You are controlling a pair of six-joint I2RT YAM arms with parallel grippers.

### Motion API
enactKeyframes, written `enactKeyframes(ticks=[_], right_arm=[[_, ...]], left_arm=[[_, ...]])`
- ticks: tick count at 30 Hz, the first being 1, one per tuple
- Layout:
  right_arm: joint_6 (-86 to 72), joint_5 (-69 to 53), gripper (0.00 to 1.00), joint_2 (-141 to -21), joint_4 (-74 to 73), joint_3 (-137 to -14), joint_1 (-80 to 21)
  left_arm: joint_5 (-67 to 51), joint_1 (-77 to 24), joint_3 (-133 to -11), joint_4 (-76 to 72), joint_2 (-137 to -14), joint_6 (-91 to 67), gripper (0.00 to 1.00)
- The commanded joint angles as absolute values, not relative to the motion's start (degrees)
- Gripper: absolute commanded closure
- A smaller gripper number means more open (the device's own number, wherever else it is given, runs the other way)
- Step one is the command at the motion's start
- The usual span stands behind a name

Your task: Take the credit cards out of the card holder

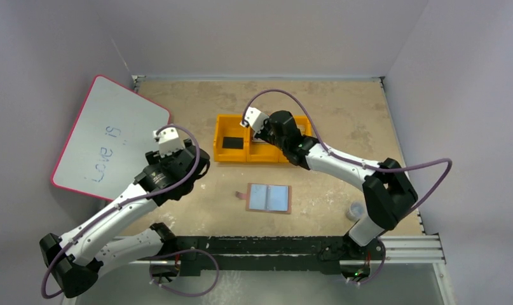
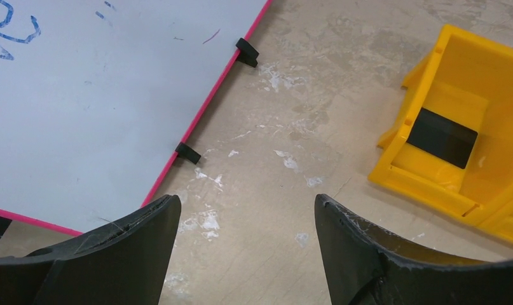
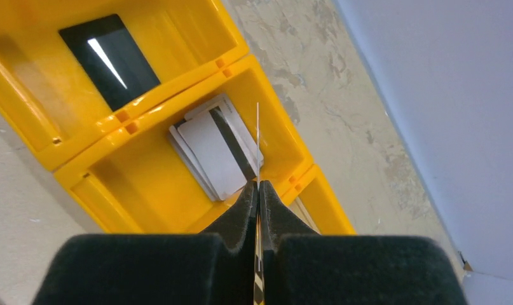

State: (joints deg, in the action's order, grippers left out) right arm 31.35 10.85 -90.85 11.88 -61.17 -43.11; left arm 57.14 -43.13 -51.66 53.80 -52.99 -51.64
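Note:
The tan card holder (image 1: 268,197) lies open on the table in the top view, its pale blue-grey inner panels facing up. My right gripper (image 3: 258,185) is shut on a thin credit card (image 3: 258,143), seen edge-on, and holds it above the middle compartment of the orange tray (image 3: 145,190). A small stack of pale cards (image 3: 210,152) lies in that compartment. A black card (image 3: 109,60) lies in the left compartment. My left gripper (image 2: 247,203) is open and empty over bare table, left of the tray (image 2: 470,95).
A whiteboard (image 1: 107,136) with a pink rim and blue writing leans at the left; its edge and black clips (image 2: 246,52) show in the left wrist view. A small clear cup (image 1: 355,210) stands near the right arm's base. Walls enclose the table on three sides.

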Motion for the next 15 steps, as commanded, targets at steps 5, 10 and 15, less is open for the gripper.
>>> enactKeyframes(ticks=[5,10,15], right_arm=[[38.7,9.1,1.00,-100.1,6.3,-70.8,-42.1],[40.7,9.1,1.00,-102.7,6.1,-72.8,-42.0],[42.5,8.2,1.00,-104.7,4.2,-73.8,-42.0]], left_arm=[[59.1,-42.9,-52.2,54.8,-50.1,-52.7,0.23],[57.1,-42.8,-51.5,52.9,-47.8,-50.6,0.23],[56.7,-42.8,-51.6,52.4,-48.0,-50.1,0.23]])
